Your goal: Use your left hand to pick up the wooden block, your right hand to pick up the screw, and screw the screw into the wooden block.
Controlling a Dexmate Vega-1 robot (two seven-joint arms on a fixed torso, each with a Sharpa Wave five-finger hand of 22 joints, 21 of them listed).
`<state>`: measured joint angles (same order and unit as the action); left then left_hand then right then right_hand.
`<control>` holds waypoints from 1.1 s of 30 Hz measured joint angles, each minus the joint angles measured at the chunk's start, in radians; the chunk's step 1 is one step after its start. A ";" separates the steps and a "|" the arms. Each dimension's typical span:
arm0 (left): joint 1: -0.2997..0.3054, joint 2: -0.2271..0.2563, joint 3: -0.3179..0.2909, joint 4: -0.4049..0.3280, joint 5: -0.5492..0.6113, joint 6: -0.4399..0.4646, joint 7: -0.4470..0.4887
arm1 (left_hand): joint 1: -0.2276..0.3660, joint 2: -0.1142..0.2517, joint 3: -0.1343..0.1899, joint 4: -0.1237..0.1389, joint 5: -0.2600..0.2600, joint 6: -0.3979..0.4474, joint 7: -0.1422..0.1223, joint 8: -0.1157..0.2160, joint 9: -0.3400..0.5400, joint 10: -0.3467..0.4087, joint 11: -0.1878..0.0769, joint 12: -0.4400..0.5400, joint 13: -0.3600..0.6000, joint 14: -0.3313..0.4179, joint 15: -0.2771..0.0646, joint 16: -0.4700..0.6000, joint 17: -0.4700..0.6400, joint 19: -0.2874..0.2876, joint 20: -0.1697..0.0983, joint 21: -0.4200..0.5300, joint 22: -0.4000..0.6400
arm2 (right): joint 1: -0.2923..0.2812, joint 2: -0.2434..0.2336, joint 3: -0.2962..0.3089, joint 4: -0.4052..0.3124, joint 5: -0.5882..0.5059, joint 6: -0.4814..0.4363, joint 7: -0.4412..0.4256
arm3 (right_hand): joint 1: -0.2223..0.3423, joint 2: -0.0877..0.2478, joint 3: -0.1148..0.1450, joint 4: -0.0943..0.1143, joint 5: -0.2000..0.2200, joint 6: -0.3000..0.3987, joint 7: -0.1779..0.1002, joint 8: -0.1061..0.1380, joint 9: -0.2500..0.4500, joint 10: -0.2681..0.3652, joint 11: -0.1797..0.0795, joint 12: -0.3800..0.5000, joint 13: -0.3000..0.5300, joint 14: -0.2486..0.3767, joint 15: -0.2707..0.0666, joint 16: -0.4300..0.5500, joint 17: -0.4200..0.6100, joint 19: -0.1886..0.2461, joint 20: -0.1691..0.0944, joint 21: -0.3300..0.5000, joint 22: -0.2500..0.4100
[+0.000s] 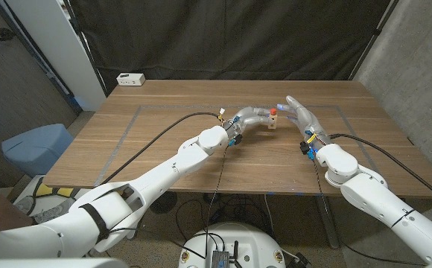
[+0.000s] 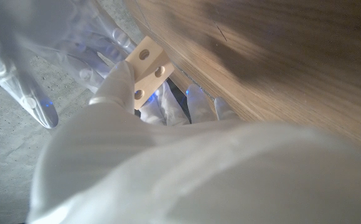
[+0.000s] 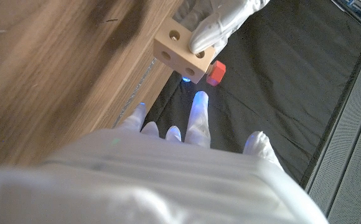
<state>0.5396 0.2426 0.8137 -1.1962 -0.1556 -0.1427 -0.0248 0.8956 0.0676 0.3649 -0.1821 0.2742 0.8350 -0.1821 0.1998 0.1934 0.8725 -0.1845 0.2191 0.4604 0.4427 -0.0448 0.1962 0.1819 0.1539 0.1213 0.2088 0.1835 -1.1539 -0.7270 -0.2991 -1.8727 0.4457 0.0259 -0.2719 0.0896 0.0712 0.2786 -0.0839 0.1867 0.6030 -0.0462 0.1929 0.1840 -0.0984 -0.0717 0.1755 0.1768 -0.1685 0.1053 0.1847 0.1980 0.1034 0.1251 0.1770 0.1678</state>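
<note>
Pale holed wooden block (image 1: 273, 123) above the table, red-headed screw (image 1: 274, 111) in its top

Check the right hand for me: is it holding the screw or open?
Open. The right hand has its fingers spread with nothing in them; the red screw sits at the wooden block, which the left hand grips.

The wooden block (image 1: 272, 121) sits between left hand (image 1: 250, 117) and right hand (image 1: 302, 115).
</note>
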 measured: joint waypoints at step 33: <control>-0.010 -0.010 -0.001 0.031 -0.009 -0.010 -0.015 | 0.000 0.000 0.000 0.000 0.000 0.000 0.000 -0.001 0.000 0.000 0.000 0.000 0.000 0.000 0.000 0.000 0.000 0.000 0.000 0.000 0.000 | 0.011 0.003 -0.017 0.005 0.000 0.001 -0.010 | 0.002 0.010 0.010 -0.002 0.010 0.153 0.017 0.030 -0.001 0.084 -0.020 0.021 0.000 0.024 -0.016 0.013 -0.007 0.018 0.000 0.012 0.000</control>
<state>0.5292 0.2331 0.8127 -1.1647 -0.1641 -0.1531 -0.0395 0.8953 0.0673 0.3649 -0.1821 0.2742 0.8350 -0.1821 0.1985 0.1934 0.8729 -0.1841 0.2191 0.4604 0.4427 -0.0448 0.1962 0.1819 0.1539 0.1213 0.2088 0.1835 -1.1431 -0.7240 -0.3159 -1.8677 0.4455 0.0267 -0.2816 0.0912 0.0807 0.2888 -0.0858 0.1966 0.7559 -0.0292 0.2230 0.1829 -0.0147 -0.0918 0.1965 0.1771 -0.1447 0.0892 0.1973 0.1905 0.1219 0.1251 0.1895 0.1678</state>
